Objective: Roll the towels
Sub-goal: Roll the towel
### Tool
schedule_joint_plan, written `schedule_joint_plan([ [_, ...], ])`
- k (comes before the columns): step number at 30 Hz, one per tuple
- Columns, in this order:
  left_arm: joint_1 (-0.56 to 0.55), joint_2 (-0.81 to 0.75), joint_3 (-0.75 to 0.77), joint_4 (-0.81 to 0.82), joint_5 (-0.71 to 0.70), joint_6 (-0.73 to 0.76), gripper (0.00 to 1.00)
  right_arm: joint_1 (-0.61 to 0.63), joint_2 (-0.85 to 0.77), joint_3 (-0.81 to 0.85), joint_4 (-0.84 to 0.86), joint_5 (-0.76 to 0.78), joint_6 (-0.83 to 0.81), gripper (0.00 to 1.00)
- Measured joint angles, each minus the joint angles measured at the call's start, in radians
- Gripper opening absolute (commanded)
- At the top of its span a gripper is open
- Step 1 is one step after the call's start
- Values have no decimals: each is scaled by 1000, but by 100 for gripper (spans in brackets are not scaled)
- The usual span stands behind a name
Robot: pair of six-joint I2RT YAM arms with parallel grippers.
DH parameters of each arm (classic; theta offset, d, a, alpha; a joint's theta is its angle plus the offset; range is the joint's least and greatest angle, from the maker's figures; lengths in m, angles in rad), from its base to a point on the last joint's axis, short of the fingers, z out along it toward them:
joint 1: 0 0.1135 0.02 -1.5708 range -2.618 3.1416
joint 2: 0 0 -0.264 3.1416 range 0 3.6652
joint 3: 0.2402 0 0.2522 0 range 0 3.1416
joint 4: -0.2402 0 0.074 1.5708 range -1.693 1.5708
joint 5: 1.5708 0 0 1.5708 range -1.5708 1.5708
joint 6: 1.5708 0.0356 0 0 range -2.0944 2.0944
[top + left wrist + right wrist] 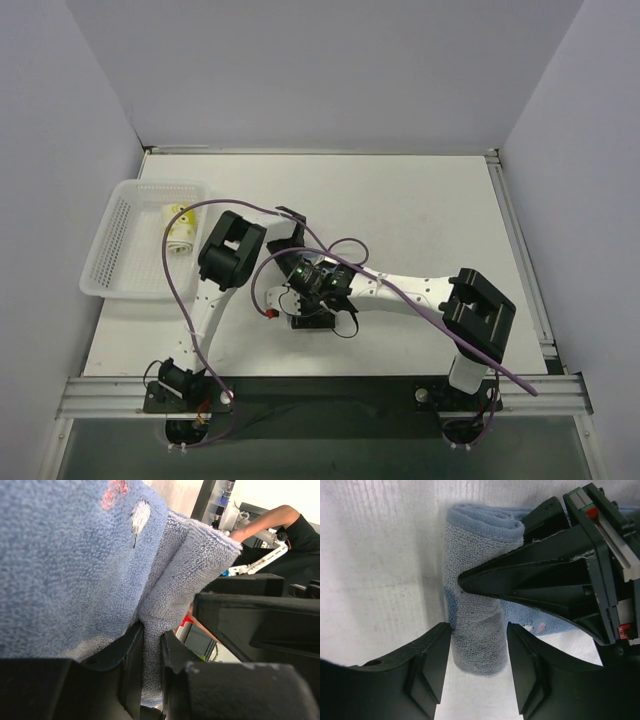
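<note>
The light blue towel (470, 610) lies on the white table, rolled into a short tube, with a flat part (530, 620) still spread to the right. My right gripper (479, 630) is open and straddles the roll's near end, its fingers close on either side. The left gripper's black fingers (520, 582) reach in from the right onto the roll. In the left wrist view the left gripper (151, 630) is shut on a fold of the blue towel (75, 565). In the top view the arms hide this towel. The cream towel (180, 228) with yellow prints lies rolled in the basket.
A white mesh basket (115, 250) sits at the table's left edge. The right arm (410, 292) stretches left to the middle of the table, meeting the left arm. Purple cables loop over both. Grey walls enclose three sides. A metal rail (330, 392) runs along the front.
</note>
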Motion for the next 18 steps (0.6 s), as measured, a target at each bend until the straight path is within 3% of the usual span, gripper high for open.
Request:
schedule_joint_plan([
  [3, 1, 3, 2, -3, 0, -1, 23, -1, 4, -32, 32, 0, -2, 40],
  [7, 5, 3, 1, 0, 0, -19, 25, -15, 11, -83, 79, -34, 2, 11],
  [10, 14, -6, -16, 19, 1, -48, 30, -55, 12, -83, 96, -99, 16, 0],
  [12, 30, -22, -40, 42, 5, -69, 39, -83, 14, -80, 102, -154, 22, 0],
  [18, 126, -107, -97, 150, -17, -108, 47, -172, 87, 15, 35, -357, 10, 0],
])
